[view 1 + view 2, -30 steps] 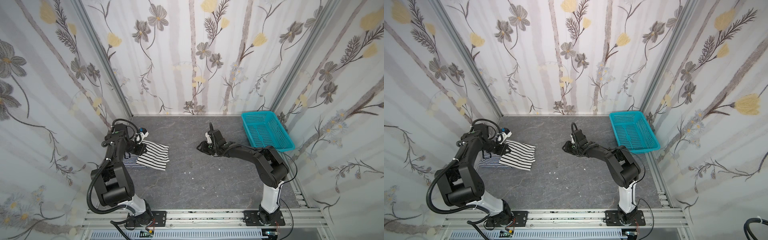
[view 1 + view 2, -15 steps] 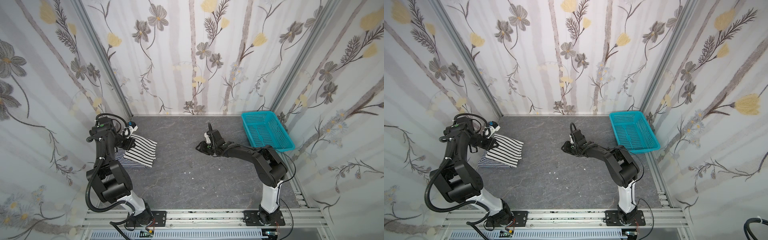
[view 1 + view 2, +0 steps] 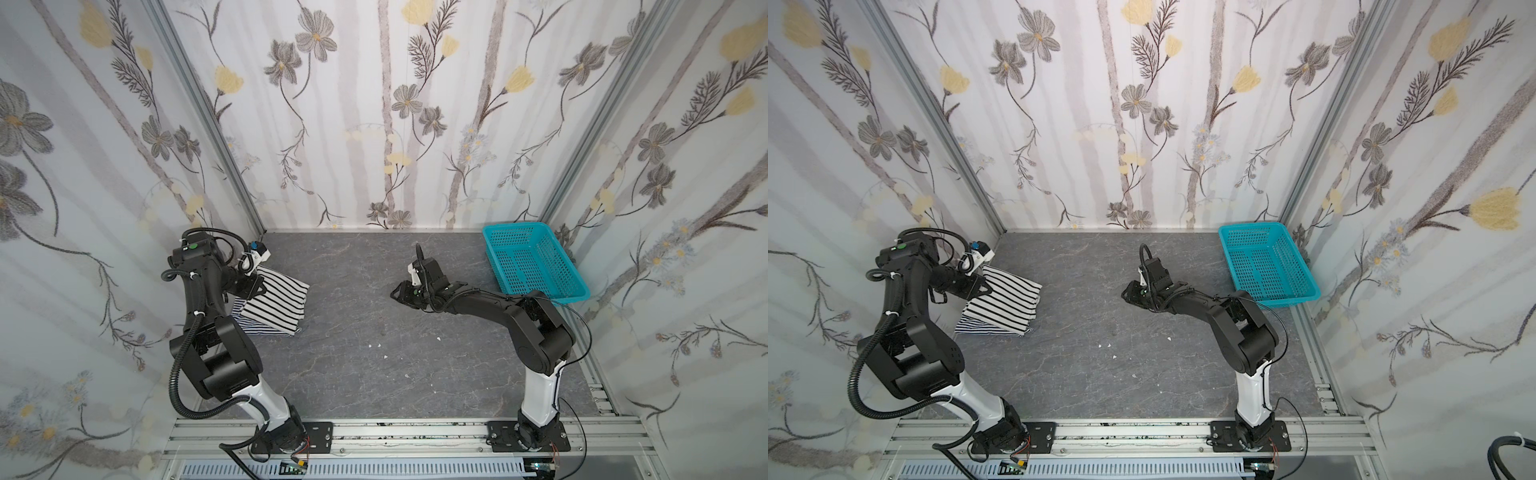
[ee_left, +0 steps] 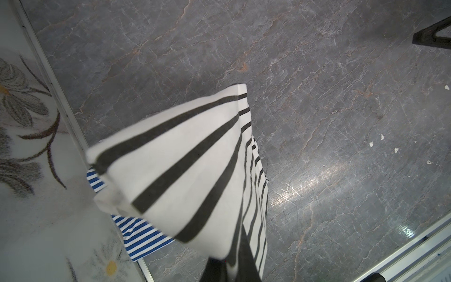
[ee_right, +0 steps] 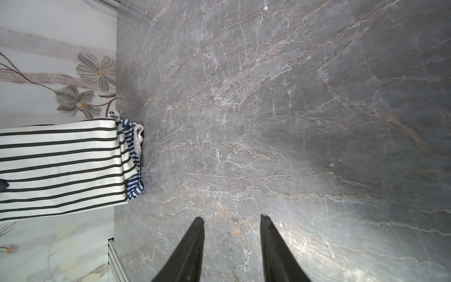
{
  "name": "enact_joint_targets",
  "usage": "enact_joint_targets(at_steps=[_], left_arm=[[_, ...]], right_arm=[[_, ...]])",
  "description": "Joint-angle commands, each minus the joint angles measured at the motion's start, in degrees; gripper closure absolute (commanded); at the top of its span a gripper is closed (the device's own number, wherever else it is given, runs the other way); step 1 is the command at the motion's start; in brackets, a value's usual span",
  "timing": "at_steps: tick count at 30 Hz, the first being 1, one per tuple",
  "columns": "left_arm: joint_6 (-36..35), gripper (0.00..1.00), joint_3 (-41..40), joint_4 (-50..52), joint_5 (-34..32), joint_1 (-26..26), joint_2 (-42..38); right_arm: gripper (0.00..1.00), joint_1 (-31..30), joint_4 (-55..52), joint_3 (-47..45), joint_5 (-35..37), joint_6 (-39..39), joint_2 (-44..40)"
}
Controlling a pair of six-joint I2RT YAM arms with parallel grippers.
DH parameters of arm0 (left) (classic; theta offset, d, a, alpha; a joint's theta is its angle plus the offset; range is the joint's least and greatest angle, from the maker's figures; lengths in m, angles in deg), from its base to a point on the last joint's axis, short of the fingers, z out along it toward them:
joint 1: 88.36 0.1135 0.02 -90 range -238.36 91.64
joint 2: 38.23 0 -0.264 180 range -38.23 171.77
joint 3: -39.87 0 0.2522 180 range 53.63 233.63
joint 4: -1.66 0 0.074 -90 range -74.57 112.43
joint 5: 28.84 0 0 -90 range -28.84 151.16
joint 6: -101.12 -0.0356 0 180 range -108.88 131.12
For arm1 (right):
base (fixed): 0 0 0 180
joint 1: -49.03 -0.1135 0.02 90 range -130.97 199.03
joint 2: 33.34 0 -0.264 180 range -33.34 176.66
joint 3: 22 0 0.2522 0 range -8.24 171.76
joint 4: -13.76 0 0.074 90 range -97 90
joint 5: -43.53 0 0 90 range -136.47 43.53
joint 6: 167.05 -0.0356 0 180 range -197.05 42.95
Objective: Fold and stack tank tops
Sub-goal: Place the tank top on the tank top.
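The white tank top with wide black stripes [image 3: 276, 301] [image 3: 1007, 301] lies folded by the left wall. It rests on the finely blue-striped tank top [image 3: 266, 329] [image 4: 142, 233], whose edges stick out underneath. My left gripper [image 3: 250, 286] [image 4: 231, 266] is shut on the black-striped top's [image 4: 183, 168] left edge and holds that edge raised. My right gripper [image 3: 397, 293] [image 5: 231, 219] hovers open over the bare middle of the table, nothing between its fingers. Both tops [image 5: 61, 168] show far off in the right wrist view.
An empty turquoise basket [image 3: 540, 270] [image 3: 1266, 262] stands in the back right corner. Flowered walls close in three sides, and the tops lie close against the left one. Small white flecks [image 3: 378, 345] dot the grey table.
My left gripper has moved left toward the wall, dragging the black-striped top further over the blue-striped one. The right arm has barely moved.
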Motion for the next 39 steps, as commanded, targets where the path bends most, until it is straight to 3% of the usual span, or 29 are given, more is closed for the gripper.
enact_joint_targets(at_steps=[1,9,23,36,39], left_arm=[[-2.51,1.00,0.67,1.12,0.46,1.37,3.05],[-0.75,1.00,1.94,-4.95,3.80,5.57,10.47],[2.04,0.96,-1.19,-12.77,-0.49,7.02,16.42],[5.77,0.61,-3.52,-20.18,-5.12,9.30,16.22],[7.39,0.59,-4.42,-22.24,-6.26,9.35,15.20]], right_arm=[[0.60,-0.08,0.54,0.73,0.11,-0.11,0.38],[0.60,-0.36,0.22,0.08,0.37,-0.02,-0.32],[0.60,-1.28,-0.33,0.38,0.46,-0.64,-0.23],[0.60,-2.06,-1.45,3.02,0.05,-0.37,0.82],[0.60,-2.19,-1.72,3.50,0.11,-0.29,0.91]])
